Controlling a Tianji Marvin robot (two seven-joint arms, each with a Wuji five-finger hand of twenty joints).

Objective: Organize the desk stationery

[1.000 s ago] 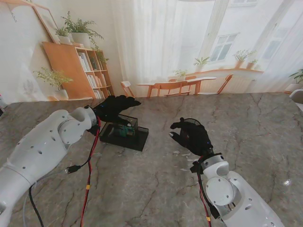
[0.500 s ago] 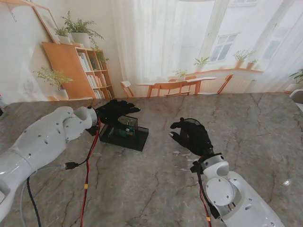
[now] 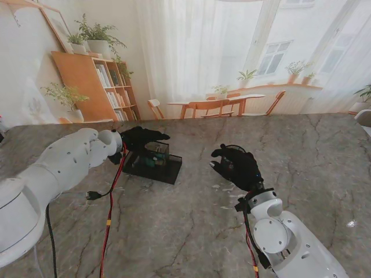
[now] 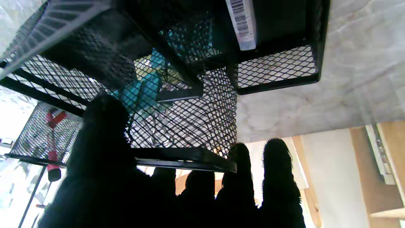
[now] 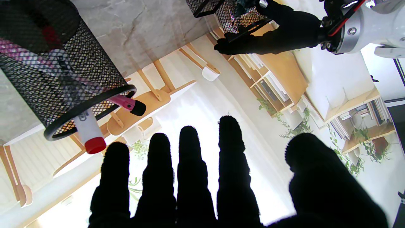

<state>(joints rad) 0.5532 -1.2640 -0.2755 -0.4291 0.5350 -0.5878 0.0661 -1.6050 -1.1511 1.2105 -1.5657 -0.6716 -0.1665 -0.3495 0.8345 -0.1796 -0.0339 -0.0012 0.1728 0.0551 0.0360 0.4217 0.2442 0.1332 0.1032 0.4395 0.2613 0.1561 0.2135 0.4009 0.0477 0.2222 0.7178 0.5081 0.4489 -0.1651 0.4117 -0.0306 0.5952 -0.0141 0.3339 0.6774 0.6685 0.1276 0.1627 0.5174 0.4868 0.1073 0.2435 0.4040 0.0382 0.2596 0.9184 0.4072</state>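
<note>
The left hand (image 3: 142, 139) hovers over the mesh organizer (image 3: 152, 163) near the tabletop's (image 3: 191, 231) far left edge, fingers spread, holding nothing. The right hand (image 3: 237, 167) is open too (its wrist view alone shows a mesh pen cup (image 5: 57, 72)).

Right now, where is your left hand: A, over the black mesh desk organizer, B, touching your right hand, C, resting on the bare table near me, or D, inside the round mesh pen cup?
A: the left hand reaches over the black mesh organizer, its fingers at the rim, well apart from the right hand.
</note>
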